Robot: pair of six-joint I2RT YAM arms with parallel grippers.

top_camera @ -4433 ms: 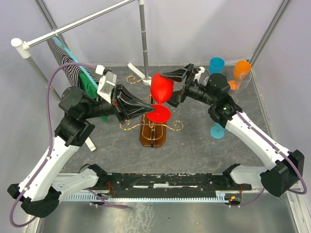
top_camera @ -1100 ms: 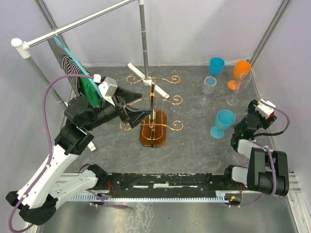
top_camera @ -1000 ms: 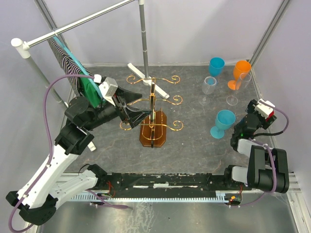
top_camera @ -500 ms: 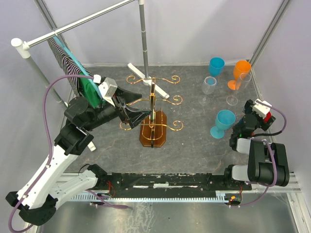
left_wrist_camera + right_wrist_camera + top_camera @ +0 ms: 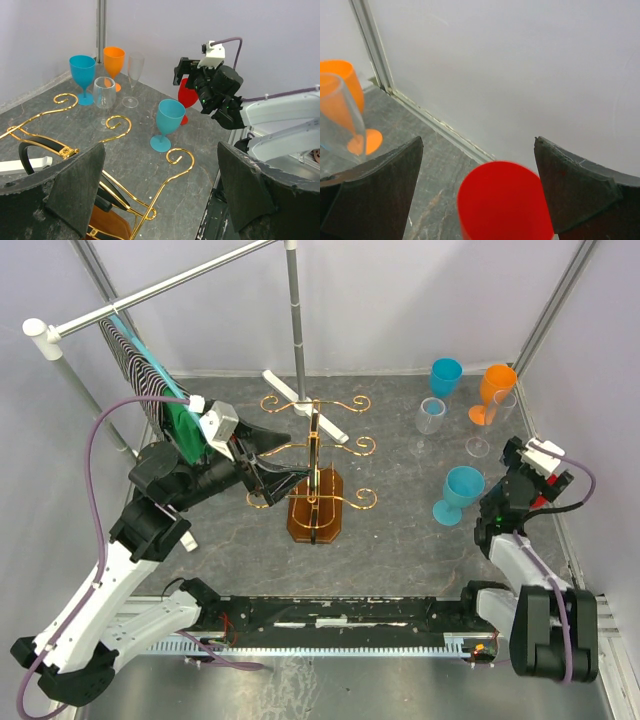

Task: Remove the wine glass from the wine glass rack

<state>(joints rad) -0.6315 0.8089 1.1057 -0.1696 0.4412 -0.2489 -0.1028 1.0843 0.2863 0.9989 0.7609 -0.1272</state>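
The gold wire wine glass rack (image 5: pixel 315 445) stands mid-table on its brown oval base (image 5: pixel 315 508), and no glass hangs on it. My left gripper (image 5: pixel 283 456) is open beside its left scroll arms; one gold scroll (image 5: pixel 176 161) lies between the fingers in the left wrist view, untouched. The red wine glass (image 5: pixel 502 202) stands upright by the right wall and also shows in the left wrist view (image 5: pixel 187 96). My right gripper (image 5: pixel 479 144) hangs open just above it, with a gap on only the left side of the bowl. In the top view the right arm hides the glass.
A teal glass (image 5: pixel 461 486) stands left of the right gripper (image 5: pixel 518 466). Behind it are a clear glass (image 5: pixel 430 416), a blue glass (image 5: pixel 446 374), an orange glass (image 5: pixel 497 386) and a clear flute (image 5: pixel 480 440). A grey pole frame (image 5: pixel 295 310) with striped cloth (image 5: pixel 135 365) fills the back left.
The red glass, earlier held at the rack by the left gripper, now stands by the right wall. The right gripper is open at its top. The left arm has barely moved.
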